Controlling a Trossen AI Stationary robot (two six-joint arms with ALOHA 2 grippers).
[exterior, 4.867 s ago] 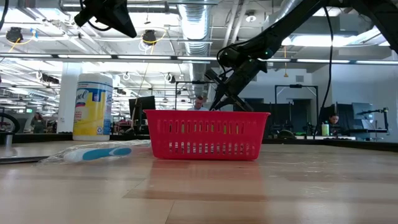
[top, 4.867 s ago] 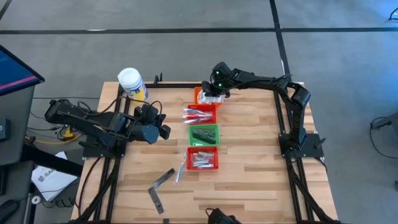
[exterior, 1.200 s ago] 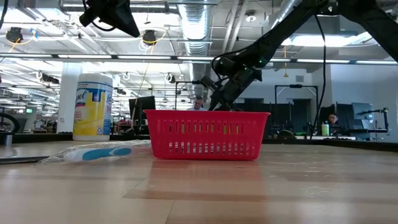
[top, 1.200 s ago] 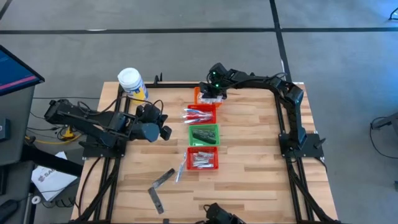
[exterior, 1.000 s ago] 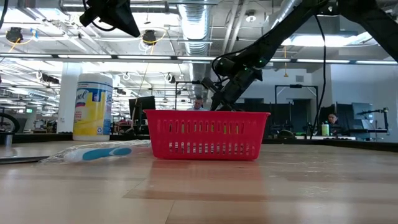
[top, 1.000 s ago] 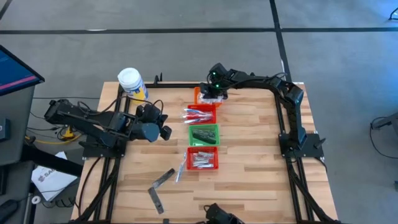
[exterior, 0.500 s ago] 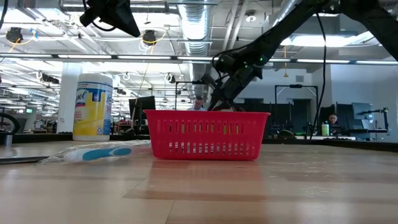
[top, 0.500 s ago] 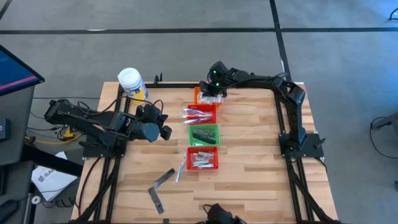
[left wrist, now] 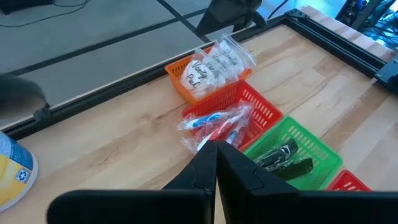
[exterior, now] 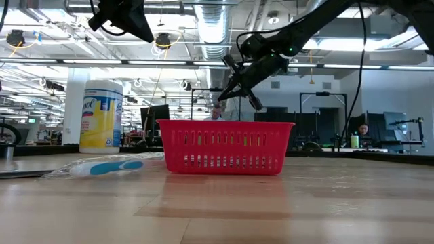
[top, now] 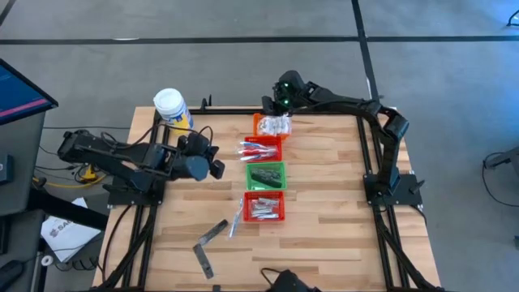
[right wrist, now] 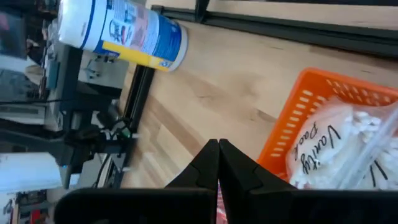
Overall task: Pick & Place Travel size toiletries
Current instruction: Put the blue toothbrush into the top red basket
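— What's changed on the surface?

— The right end effector has lifted up and back from the orange basket. Half a second ago it was low over the basket; now it hangs above the basket's far rim, fingers pressed together and holding nothing.

— So it dropped something?

— I'd judge so. The clear sachets with dark print sit heaped in that basket, just below and in front of it.

— And the left one?

— The left end effector waits off to the side, also closed and empty. The toothbrushes in the red basket lie ahead of it.

— What remains?

— A packaged toothbrush and two dark strips lie loose on the wood, well away from both. Likely next.
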